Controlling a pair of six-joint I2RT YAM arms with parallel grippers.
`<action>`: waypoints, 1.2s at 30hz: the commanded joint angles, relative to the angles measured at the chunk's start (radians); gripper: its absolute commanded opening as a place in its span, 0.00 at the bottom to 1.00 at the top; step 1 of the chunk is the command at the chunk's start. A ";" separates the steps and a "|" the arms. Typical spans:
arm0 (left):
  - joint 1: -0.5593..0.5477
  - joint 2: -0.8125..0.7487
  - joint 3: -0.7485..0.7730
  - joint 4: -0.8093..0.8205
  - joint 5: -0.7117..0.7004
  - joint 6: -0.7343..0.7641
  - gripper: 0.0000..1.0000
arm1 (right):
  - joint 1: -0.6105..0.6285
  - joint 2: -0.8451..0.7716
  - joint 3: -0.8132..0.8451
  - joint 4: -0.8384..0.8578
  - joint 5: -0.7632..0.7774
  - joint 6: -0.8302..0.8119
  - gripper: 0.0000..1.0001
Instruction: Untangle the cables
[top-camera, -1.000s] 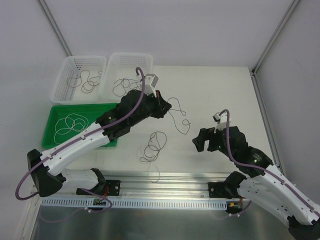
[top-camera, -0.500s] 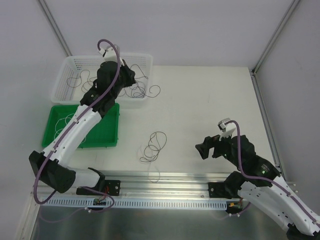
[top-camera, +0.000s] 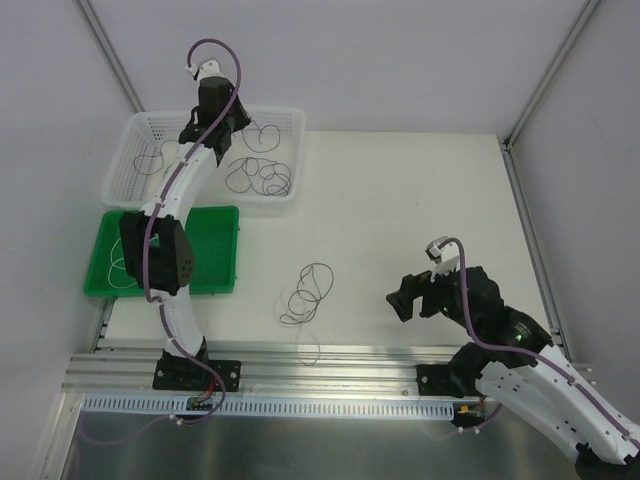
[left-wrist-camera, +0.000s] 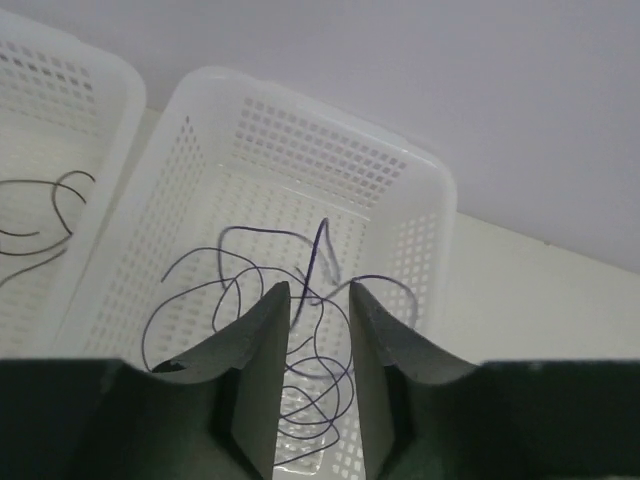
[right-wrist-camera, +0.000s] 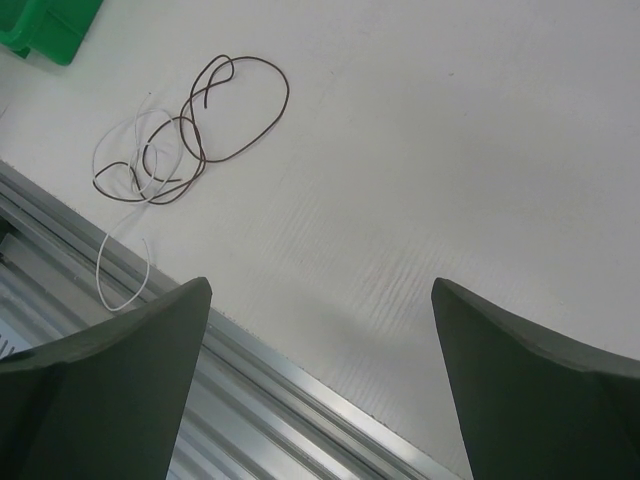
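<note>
A loose bundle of dark purple cables (top-camera: 262, 176) lies in the right white basket (top-camera: 296, 118). My left gripper (top-camera: 222, 132) hangs over that basket's back left part. In the left wrist view the jaws of my left gripper (left-wrist-camera: 320, 288) stand narrowly apart, and a purple strand (left-wrist-camera: 318, 245) rises just beyond the tips, while more loops lie below. A brown cable (top-camera: 316, 281) tangled with a white one (top-camera: 306, 345) lies at the table's near middle. The brown cable (right-wrist-camera: 235, 105) and the white cable (right-wrist-camera: 120, 240) also show in the right wrist view. My right gripper (top-camera: 403, 298) (right-wrist-camera: 320, 285) is wide open and empty, to the right of that tangle.
The left white basket (top-camera: 126, 128) holds dark thin cables (top-camera: 165, 162). A green tray (top-camera: 222, 250) holds white cables (top-camera: 128, 255). A metal rail (top-camera: 330, 360) runs along the near table edge. Frame posts rise at the back corners.
My left arm swung from the table's middle to the back, carrying the purple cable into the right basket, where it now lies. My right gripper shifted slightly.
</note>
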 joint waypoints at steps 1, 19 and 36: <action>0.024 0.090 0.098 0.019 0.116 0.020 0.33 | 0.002 0.017 0.004 0.021 -0.031 -0.019 0.97; -0.204 -0.581 -0.793 -0.005 0.224 -0.154 0.99 | 0.016 0.263 0.068 0.066 -0.039 0.053 0.97; -0.507 -1.031 -1.411 -0.027 0.247 -0.409 0.76 | 0.220 0.768 0.200 0.387 0.041 0.148 0.79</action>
